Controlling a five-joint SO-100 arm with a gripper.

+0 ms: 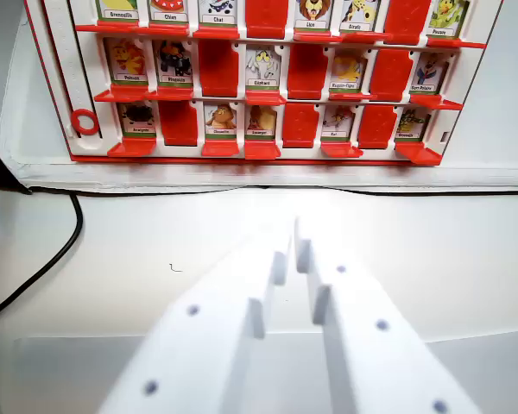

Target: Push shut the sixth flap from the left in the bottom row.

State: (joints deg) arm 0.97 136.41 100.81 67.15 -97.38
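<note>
1. White and bulky, the gripper point(292, 246) fills the lower middle of the wrist view, its two fingers nearly together with only a thin slit between them and nothing held.
2. Beyond the gripper lies the red game board point(268, 158), well apart from the fingertips across a stretch of bare white table point(449, 250).
3. On the board's bottom row, counting from the wrist view's left, I read: picture, shut red panel, picture, picture, shut red panel, then the sixth flap point(337, 125), still showing its small animal card, just right of the gripper's line.
4. A black cable point(65, 246) curls over the table left of the gripper, clear of its path.
5. Risk, as I judge it: the cells sit tight together, so a wide fingertip drifting sideways could tip the open flap point(410, 125) further right instead, or slide off the red ledge. Pushing too hard might shove the whole board back.
6. Hard to make out: the names printed under the cards are too small, the board's top and right corner are cut off, and the gripper's base is blurred.
</note>
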